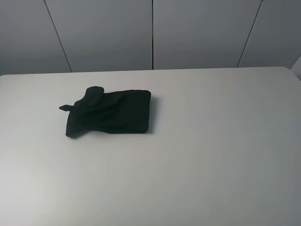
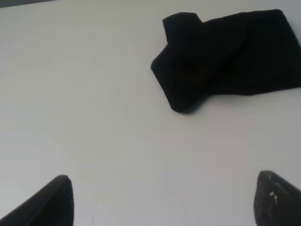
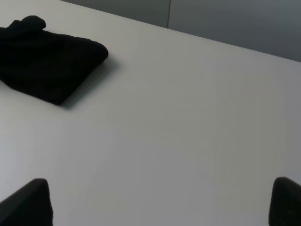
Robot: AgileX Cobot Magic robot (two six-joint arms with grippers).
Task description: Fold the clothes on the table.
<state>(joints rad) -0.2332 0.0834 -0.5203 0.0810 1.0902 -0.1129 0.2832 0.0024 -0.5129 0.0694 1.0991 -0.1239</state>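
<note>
The black cloth garment (image 1: 109, 113) lies bundled at ten o'clock on the white table (image 1: 211, 141). Both end effectors (image 2: 162, 200) (image 3: 160, 202) hang spread, empty. Advice: flatten the protruding corner before creasing.

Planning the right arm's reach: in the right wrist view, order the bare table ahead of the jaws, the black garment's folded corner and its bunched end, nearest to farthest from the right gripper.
From the right gripper:
1. Bare table, directly ahead of the open jaws.
2. Folded corner, the garment's near side.
3. Bunched end, the garment's far side.
</note>
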